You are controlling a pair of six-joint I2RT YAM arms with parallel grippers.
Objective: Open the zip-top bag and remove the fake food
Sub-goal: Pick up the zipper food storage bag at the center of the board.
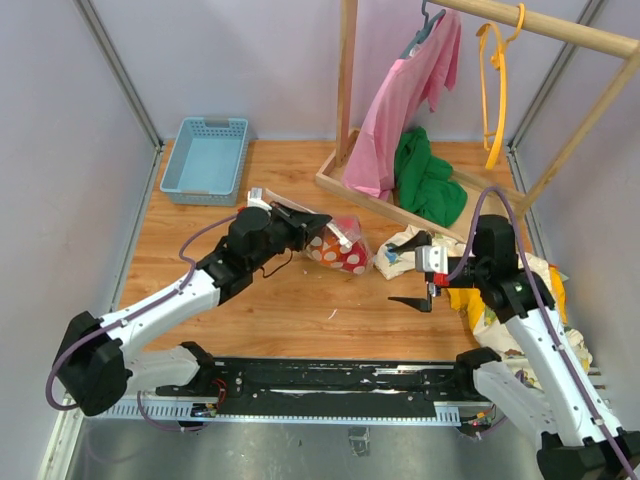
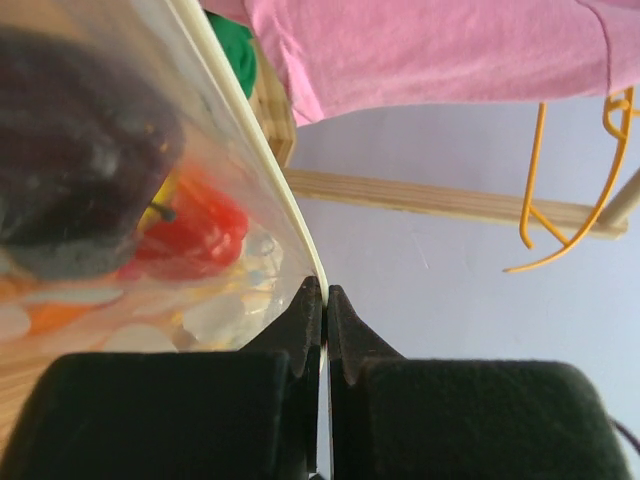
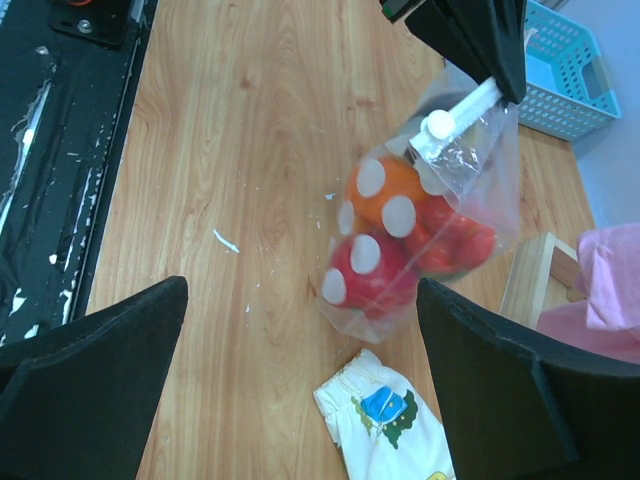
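Observation:
The zip-top bag (image 1: 345, 250) is clear with white dots and hangs just above the table's middle. It holds the fake food (image 3: 400, 235): red and orange pieces, plus a dark purple one (image 2: 70, 150) in the left wrist view. My left gripper (image 1: 318, 228) is shut on the bag's white zip strip (image 2: 250, 150) at the bag's top edge, with the fingertips (image 2: 305, 305) pinching it. The white slider (image 3: 437, 124) sits just below that grip. My right gripper (image 1: 418, 272) is open and empty, to the right of the bag and apart from it, looking at it (image 3: 300, 380).
A yellow-and-white cartoon-print cloth (image 1: 405, 252) lies right of the bag, under my right gripper (image 3: 400, 430). A blue basket (image 1: 207, 158) stands at the back left. A wooden rack (image 1: 345, 100) holds a pink shirt (image 1: 405, 95), green cloth (image 1: 428, 185) and yellow hanger (image 1: 495, 90).

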